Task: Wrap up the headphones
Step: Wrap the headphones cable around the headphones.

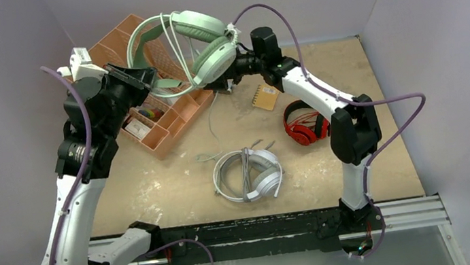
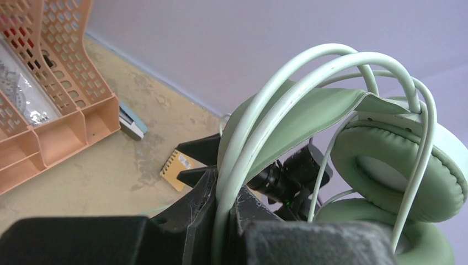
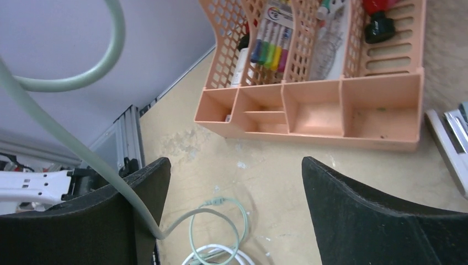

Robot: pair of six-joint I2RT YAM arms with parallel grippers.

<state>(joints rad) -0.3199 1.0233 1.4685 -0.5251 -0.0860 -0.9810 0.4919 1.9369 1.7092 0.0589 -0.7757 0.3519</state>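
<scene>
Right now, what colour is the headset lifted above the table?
The headset is pale mint green; see the left wrist view.

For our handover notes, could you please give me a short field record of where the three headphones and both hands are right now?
Mint-green headphones: held above the table, cord looped over the headband, tail hanging down
Left hand: shut on the headband
Right hand: open, holding nothing
White headphones: on the table, cord wound round them
Red and black headphones: on the table, right side
</scene>
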